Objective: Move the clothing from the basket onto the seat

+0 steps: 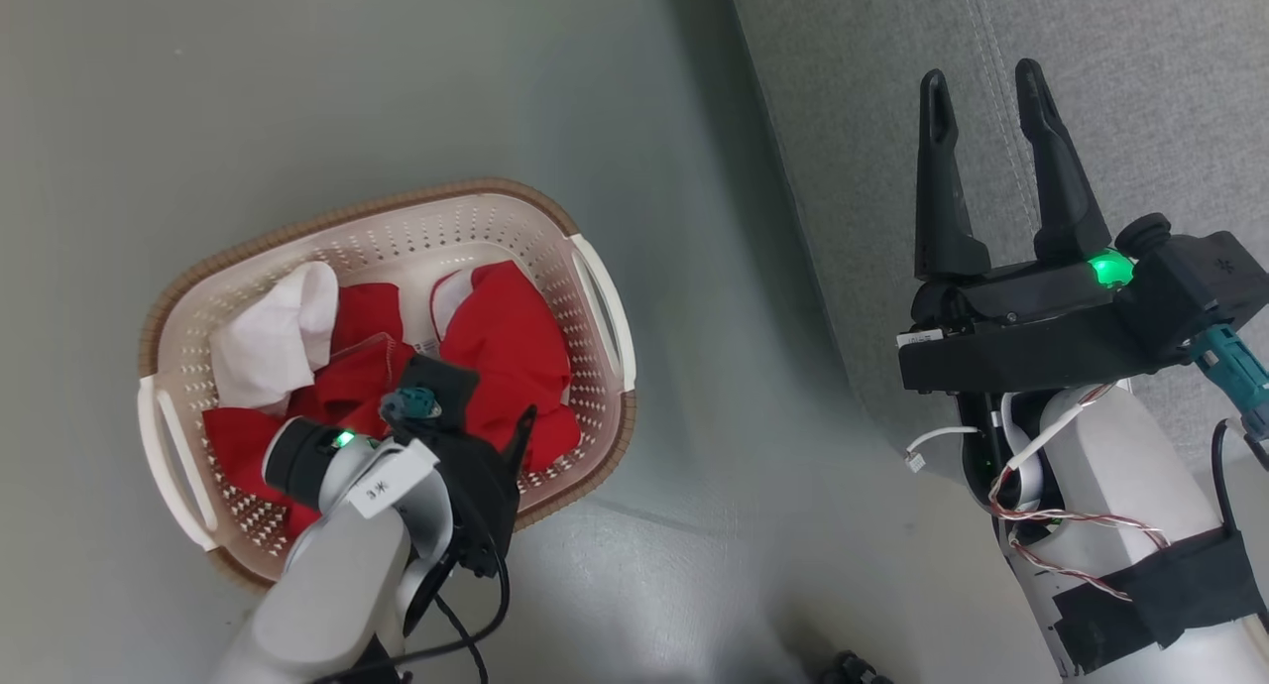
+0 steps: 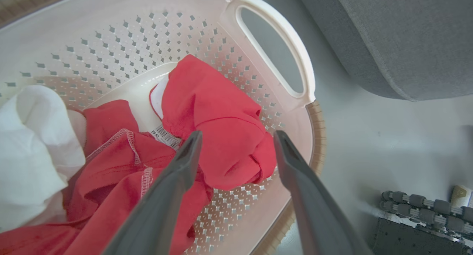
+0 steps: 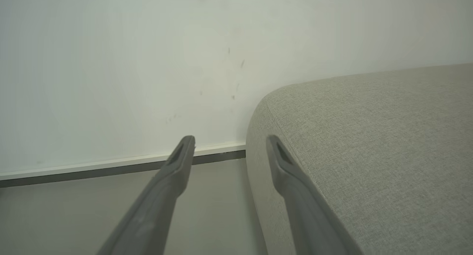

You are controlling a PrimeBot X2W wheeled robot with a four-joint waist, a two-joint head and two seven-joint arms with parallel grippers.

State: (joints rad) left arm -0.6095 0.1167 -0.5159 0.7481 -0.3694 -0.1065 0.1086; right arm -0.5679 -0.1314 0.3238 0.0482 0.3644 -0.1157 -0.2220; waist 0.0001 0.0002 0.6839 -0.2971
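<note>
Left wrist view is showing you the left tool (image 2: 238,136) hanging just above the clothing (image 2: 122,166), its two fingers spread wide and pinching nothing, one to each side of a bunched red jersey piece (image 2: 218,114). That stance is setting you up, I judge, to drop and close on the bunch rather than rake the perforated wall. All the clothing you can see is lying inside the laundry basket (image 2: 111,37): red fabric is heaping across the bottom and a white piece (image 2: 29,144) is sitting at one end. The basket is standing on the floor (image 1: 297,89) near the sofa (image 1: 1170,99), so the carry is likely going to be short. Your right tool (image 1: 983,77) is hovering spread and empty over the sofa's edge, well apart from the basket, probably keeping clear of the left arm's path. No garment is lying on the part of the sofa in view, so the task is looking barely begun.
</note>
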